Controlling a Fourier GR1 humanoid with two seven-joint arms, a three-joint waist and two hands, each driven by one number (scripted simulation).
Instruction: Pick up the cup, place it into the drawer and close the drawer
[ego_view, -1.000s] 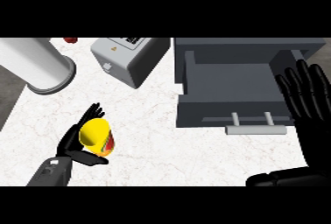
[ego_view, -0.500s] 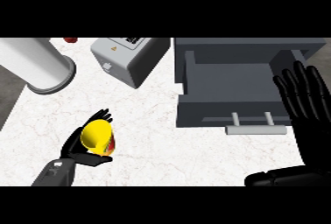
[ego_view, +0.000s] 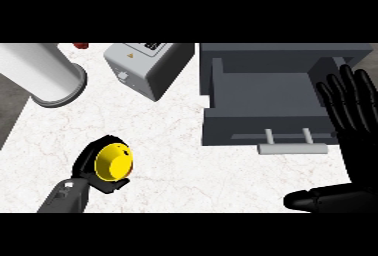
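- Head view: left hand (ego_view: 100, 170) at lower left over the counter (ego_view: 184, 165), fingers curled round the yellow cup (ego_view: 113, 162).
- Cup held in that hand, clear of the drawer (ego_view: 269, 102), which sits well off to the hand's upper right.
- Drawer pulled open, handle (ego_view: 291, 147) on its near front.
- Right hand (ego_view: 354, 107) resting at the right edge beside the drawer, fingers straight and pointing up, holding nothing.
- Beyond the left hand: white cylinder (ego_view: 44, 75) at far left, grey box (ego_view: 144, 67) further right, just left of the drawer.
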